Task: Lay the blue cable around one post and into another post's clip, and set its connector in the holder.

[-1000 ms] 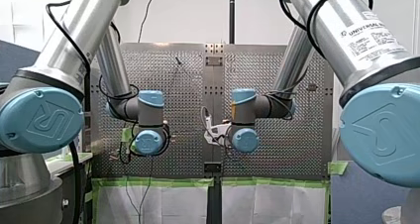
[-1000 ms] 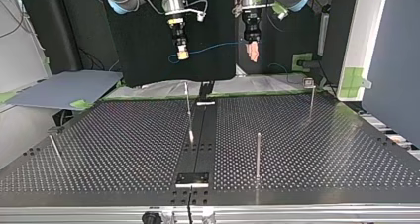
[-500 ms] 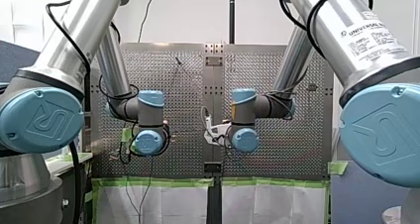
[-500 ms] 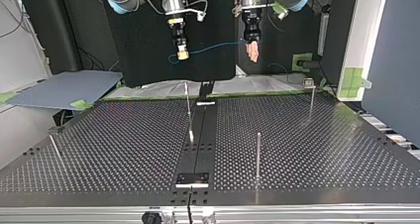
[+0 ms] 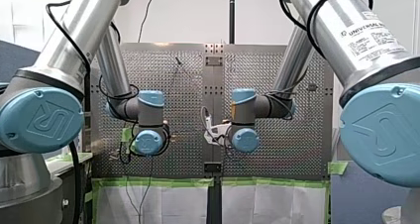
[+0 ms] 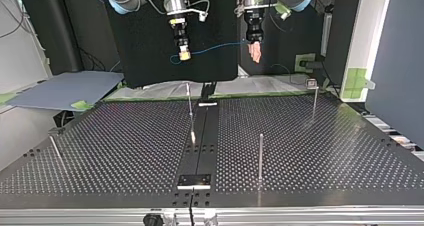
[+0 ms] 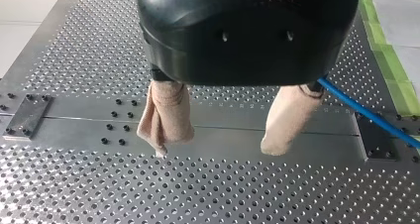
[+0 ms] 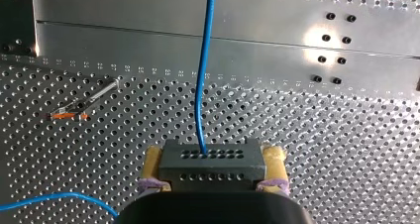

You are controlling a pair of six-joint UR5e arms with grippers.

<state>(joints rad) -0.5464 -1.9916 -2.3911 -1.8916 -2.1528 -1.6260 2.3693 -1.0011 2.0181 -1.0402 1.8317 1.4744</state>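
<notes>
One connector (image 8: 210, 170) clamped in right gripper (image 8: 214, 160), blue cable (image 8: 202, 85) running beside left gripper (image 7: 218, 145) (apart).

bright, even indoor light. hot white glare patch on the perforated silver metal desk (image 8: 317, 35) in the right wrist view, duller sheen in the top view. soft focus on my left black, beige-padded end effector (image 7: 218, 149) close to the lens.

You can pass between the thin upright steel post (image 6: 260, 156) and the clip-topped steel post (image 6: 314, 101), well apart on the perforated metal table (image 6: 350, 151).
</notes>
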